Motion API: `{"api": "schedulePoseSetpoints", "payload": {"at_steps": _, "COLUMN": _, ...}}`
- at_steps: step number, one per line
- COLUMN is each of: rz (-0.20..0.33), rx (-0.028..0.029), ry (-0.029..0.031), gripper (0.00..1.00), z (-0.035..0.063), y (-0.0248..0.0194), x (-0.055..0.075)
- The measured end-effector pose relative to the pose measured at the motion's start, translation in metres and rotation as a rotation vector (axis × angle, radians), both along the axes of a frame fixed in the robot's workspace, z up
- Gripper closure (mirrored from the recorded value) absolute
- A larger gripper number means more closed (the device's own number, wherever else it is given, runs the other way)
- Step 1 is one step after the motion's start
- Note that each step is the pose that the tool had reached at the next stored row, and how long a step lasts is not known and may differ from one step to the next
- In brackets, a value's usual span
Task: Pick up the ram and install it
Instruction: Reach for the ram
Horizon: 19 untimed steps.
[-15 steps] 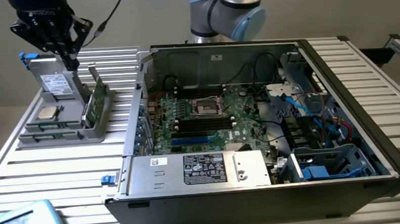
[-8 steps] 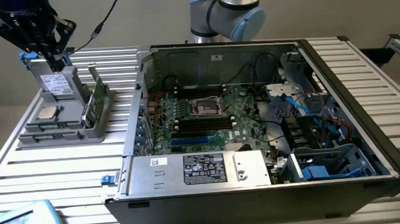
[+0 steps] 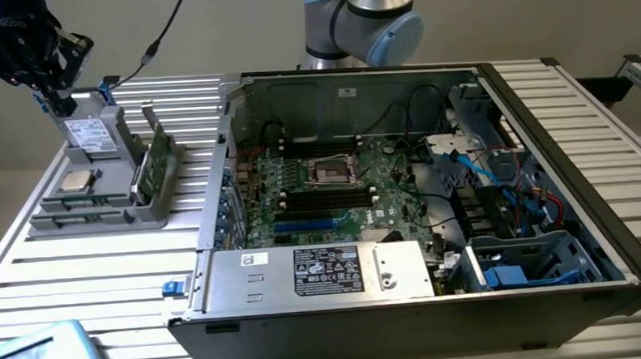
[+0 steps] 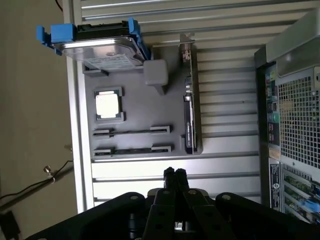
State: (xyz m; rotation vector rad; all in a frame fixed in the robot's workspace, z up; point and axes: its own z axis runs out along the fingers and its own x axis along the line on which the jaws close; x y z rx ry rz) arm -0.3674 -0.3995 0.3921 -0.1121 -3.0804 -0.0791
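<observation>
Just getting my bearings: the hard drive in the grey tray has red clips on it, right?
Not quite: the clips on the hard drive are blue, not red. It does sit in the grey tray, as the wrist view shows.

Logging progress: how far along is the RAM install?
Nothing looks done: the motherboard's black slots show no green stick. In hand: nothing; the gripper, shut, hovers by the grey parts tray. Left: picking and seating the ram, which I cannot make out for certain.

This is a robot lab. An open computer case (image 3: 414,329) sits on a metal desk (image 3: 87,279), robot arm (image 3: 362,19) at twelve o'clock.
</observation>
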Motion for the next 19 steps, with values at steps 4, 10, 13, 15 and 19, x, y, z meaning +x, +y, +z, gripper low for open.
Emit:
{"api": "schedulePoseSetpoints", "payload": {"at_steps": 4, "rz": 0.000, "rx": 0.0000, "ry": 0.0121, "gripper": 0.89, "z": -0.0014, "y": 0.0000, "x": -0.012}}
{"api": "schedulePoseSetpoints", "payload": {"at_steps": 10, "rz": 0.010, "rx": -0.0030, "ry": 0.0148, "gripper": 0.89, "z": -0.0052, "y": 0.0000, "x": -0.025}}
{"api": "schedulePoseSetpoints", "payload": {"at_steps": 13, "rz": 0.024, "rx": -0.0087, "ry": 0.0149, "gripper": 0.89, "z": -0.0068, "y": -0.0001, "x": -0.026}}
{"api": "schedulePoseSetpoints", "payload": {"at_steps": 15, "rz": 0.033, "rx": -0.0132, "ry": 0.0150, "gripper": 0.89, "z": -0.0078, "y": 0.0000, "x": -0.027}}
{"api": "schedulePoseSetpoints", "payload": {"at_steps": 19, "rz": 0.049, "rx": -0.0218, "ry": 0.0151, "gripper": 0.89, "z": -0.0105, "y": -0.0001, "x": -0.030}}
